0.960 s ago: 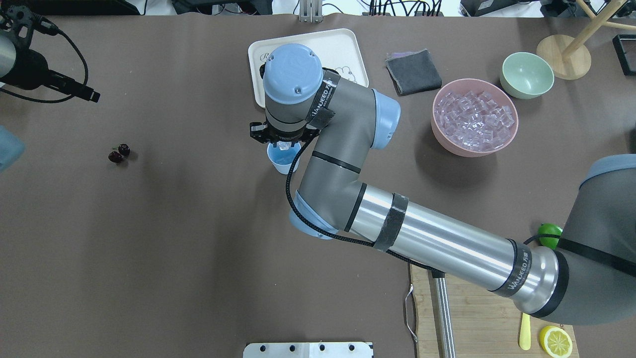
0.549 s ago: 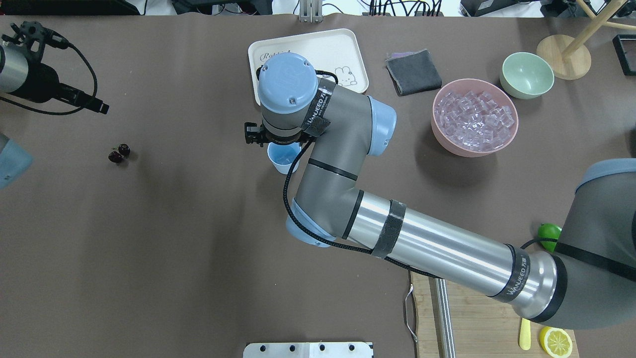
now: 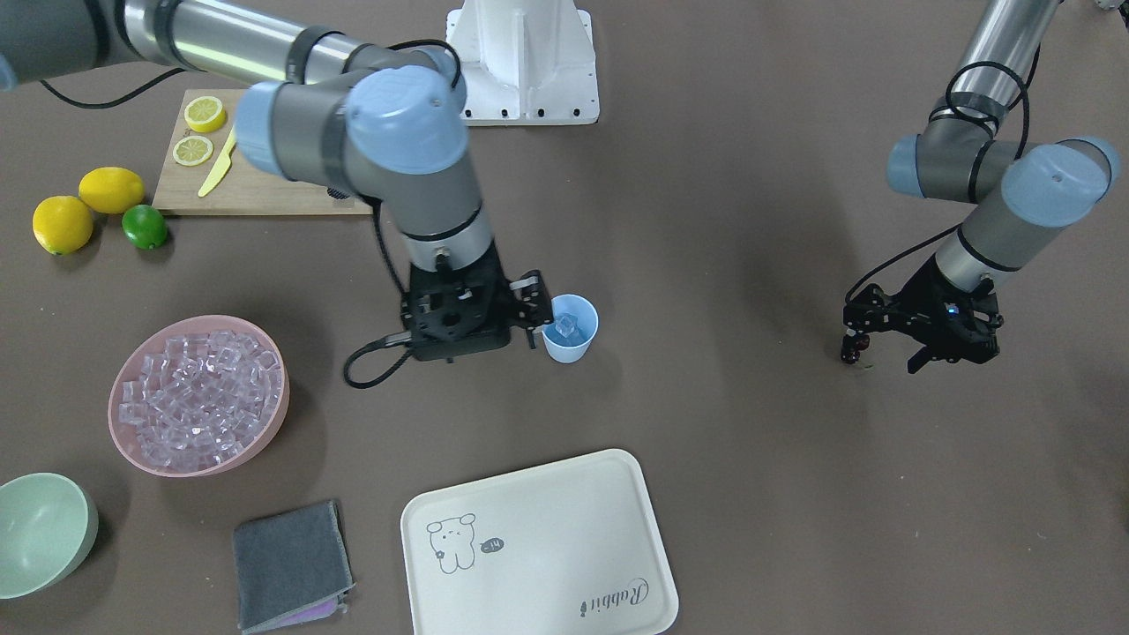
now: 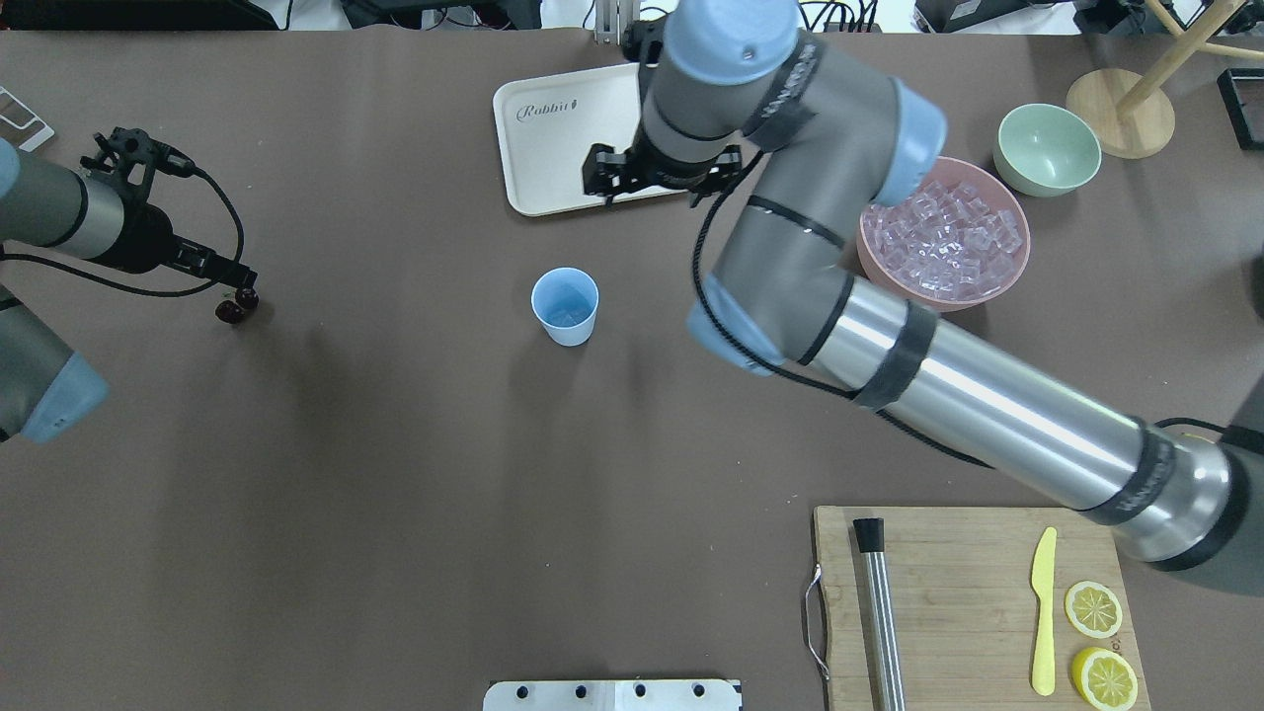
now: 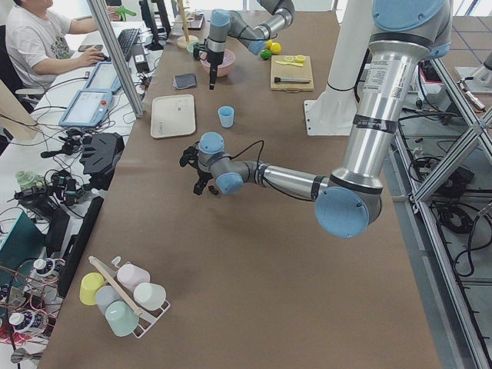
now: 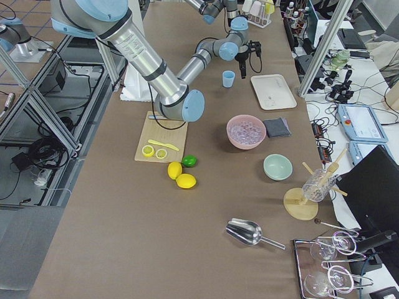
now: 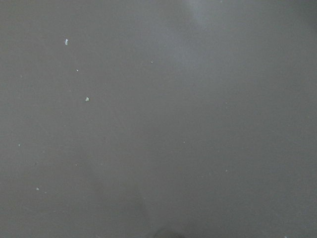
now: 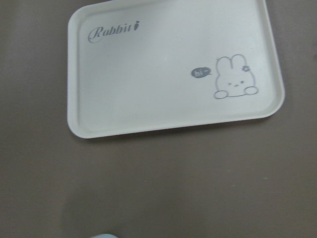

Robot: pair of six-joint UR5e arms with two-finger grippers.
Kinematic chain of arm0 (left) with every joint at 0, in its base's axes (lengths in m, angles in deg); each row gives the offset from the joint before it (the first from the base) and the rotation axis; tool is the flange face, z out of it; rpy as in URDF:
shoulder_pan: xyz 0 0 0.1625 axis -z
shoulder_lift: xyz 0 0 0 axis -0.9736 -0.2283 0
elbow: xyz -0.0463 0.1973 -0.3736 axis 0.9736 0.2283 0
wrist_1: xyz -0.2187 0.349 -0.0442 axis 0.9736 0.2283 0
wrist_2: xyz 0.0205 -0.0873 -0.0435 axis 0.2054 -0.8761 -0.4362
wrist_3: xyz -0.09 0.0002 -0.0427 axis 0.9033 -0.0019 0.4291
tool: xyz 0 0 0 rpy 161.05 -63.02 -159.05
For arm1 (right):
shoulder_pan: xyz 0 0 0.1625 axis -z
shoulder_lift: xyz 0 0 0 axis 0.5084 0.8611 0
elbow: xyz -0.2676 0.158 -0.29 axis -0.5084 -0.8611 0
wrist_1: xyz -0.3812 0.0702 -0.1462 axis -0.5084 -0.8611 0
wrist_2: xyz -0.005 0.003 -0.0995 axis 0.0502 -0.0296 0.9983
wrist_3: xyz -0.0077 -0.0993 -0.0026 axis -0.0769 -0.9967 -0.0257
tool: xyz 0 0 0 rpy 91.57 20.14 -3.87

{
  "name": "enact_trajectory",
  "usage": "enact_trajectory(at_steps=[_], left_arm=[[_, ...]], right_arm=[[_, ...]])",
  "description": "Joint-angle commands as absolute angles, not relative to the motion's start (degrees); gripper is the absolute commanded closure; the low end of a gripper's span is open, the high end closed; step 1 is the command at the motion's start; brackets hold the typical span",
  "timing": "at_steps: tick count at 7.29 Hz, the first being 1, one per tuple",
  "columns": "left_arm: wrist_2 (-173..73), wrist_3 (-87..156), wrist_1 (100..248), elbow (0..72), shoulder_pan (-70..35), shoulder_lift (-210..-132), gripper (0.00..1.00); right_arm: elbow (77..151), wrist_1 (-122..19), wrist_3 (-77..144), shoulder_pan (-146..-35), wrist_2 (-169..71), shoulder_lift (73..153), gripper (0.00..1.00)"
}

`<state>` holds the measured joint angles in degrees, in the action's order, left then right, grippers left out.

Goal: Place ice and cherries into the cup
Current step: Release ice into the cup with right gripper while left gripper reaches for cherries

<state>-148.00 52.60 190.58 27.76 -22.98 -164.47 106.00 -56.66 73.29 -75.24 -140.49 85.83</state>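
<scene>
Pair of tiny dark red cherries on green stem (image 4: 229, 312): on bench (image 4: 395, 494), well apart from small light-blue plastic cup (image 4: 565, 306), on its robot-left side. Cup holds a clear ice cube (image 3: 567, 328). Left end effector (image 3: 884, 357): spread wide, empty, one finger at fruit. Best centred over the stem before closing gently.

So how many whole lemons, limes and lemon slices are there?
Whole lemons: 2
Lime: 1
Lemon slices: 2
Total: 5
</scene>
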Motion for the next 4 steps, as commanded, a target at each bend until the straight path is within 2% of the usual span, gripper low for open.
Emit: enact_trajectory(at_steps=[1, 2, 3, 4], left_arm=[[-146.87, 53.5, 193.27, 24.85, -24.07, -164.19, 0.03], [-146.87, 53.94, 194.24, 24.31, -24.16, -164.01, 0.06], [-147.04, 57.16, 194.43, 24.74, -24.59, -164.01, 0.19], [-147.05, 58.15, 194.51, 25.18, -25.29, -164.09, 0.26]], right_arm=[[116.63, -56.52, 54.86, -88.25, -152.44, 103.05, 0.02], [119.37, -56.69, 47.8, -92.57, -155.0, 108.97, 0.02], [119.92, -56.34, 43.03, -95.57, -156.68, 112.51, 0.02], [121.58, -56.25, 38.29, -97.6, -157.05, 116.72, 0.02]])
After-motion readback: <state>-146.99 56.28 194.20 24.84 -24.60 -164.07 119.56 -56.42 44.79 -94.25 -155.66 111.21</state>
